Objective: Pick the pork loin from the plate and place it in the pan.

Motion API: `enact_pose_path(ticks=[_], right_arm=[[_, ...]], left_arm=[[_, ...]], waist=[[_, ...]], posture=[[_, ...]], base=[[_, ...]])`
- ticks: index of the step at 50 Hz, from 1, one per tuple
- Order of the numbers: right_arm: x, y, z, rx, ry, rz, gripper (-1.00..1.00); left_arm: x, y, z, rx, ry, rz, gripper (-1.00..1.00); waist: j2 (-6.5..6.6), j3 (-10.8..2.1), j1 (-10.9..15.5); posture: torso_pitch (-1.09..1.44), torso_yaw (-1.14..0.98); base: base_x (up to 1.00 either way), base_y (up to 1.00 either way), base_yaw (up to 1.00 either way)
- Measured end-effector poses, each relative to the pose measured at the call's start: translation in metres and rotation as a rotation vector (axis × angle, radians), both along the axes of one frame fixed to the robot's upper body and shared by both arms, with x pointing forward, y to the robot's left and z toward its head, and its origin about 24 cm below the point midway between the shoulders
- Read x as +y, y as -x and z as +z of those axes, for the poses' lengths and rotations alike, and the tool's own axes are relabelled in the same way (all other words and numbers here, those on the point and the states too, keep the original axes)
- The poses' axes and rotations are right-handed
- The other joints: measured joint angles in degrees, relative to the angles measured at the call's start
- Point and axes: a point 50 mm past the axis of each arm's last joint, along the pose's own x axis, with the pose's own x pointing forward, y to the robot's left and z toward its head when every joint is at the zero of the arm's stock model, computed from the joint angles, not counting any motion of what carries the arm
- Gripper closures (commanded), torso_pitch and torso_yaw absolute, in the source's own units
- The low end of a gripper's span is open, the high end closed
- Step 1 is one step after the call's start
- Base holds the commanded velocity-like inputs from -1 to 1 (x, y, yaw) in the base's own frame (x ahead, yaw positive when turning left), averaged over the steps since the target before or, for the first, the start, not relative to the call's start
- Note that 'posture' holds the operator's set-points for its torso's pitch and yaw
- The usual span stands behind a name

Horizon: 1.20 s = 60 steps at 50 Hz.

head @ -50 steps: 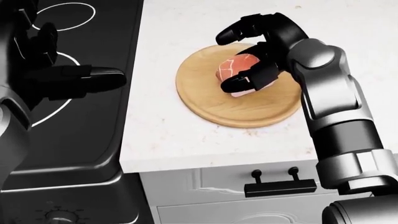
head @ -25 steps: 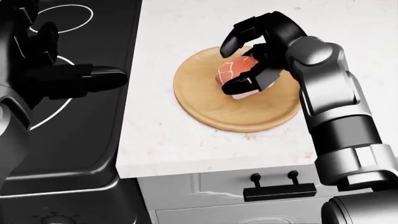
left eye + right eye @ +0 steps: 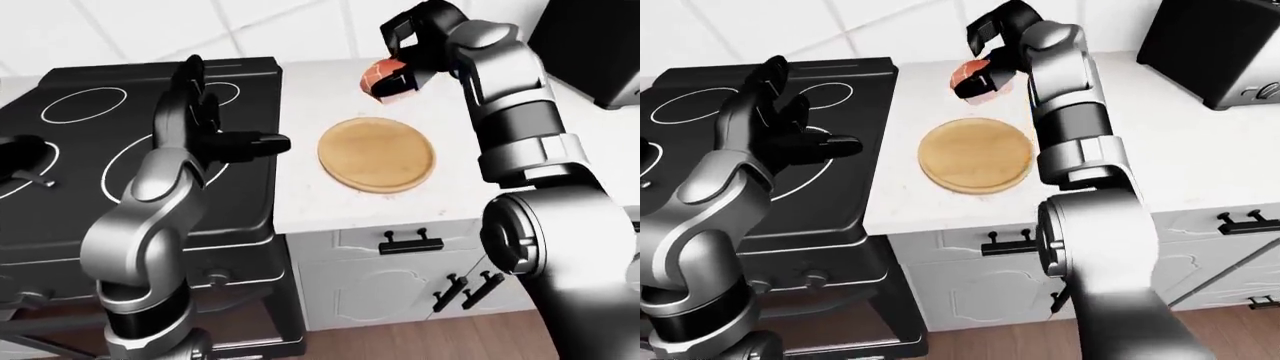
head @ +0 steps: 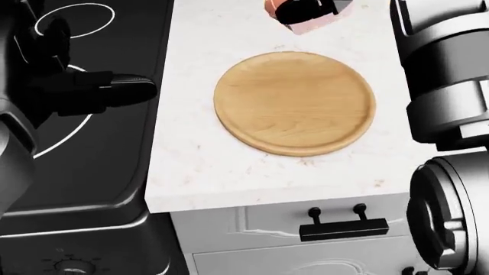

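Note:
My right hand (image 3: 398, 66) is shut on the pink pork loin (image 3: 377, 73) and holds it in the air above the white counter, beyond the top edge of the round wooden plate (image 3: 377, 154). In the head view the loin (image 4: 305, 24) shows only at the top edge and the plate (image 4: 294, 102) is bare. My left hand (image 3: 225, 127) is open with fingers spread, hovering over the black stove (image 3: 90, 142). A dark pan (image 3: 22, 159) shows partly at the left edge of the left-eye view.
A black toaster (image 3: 1215, 49) stands on the counter at the upper right of the right-eye view. White cabinet drawers with black handles (image 3: 410, 241) lie below the counter edge. The stove top has white burner rings (image 3: 82, 103).
My right hand has closed on the pork loin and lifted it off the plate, up and away toward the top of the view. The plate is now bare. The left hand has stayed put.

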Motion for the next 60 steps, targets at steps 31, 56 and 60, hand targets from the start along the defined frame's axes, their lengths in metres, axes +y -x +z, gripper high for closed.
enact_pose_path(ticks=[31, 56, 60], right_arm=[[-0.018, 0.003, 0.020, -0.043, -0.108, -0.139, 1.00], [-0.018, 0.002, 0.015, -0.041, -0.100, -0.144, 1.00], [-0.019, 0.002, 0.012, -0.023, -0.096, -0.155, 1.00]], left_arm=[[0.021, -0.011, 0.039, -0.051, -0.035, 0.041, -1.00], [0.022, -0.010, 0.041, -0.040, -0.032, 0.044, -1.00], [0.023, -0.010, 0.043, -0.039, -0.033, 0.045, -1.00]], waist=[[-1.33, -1.88, 0.2], [-2.80, -1.39, -1.1], [-1.79, -1.40, -0.3]], posture=[[0.00, 0.00], [0.00, 0.00], [0.00, 0.00]], base=[[0.00, 0.11, 0.00], [0.00, 0.42, 0.00], [0.00, 0.41, 0.00]])
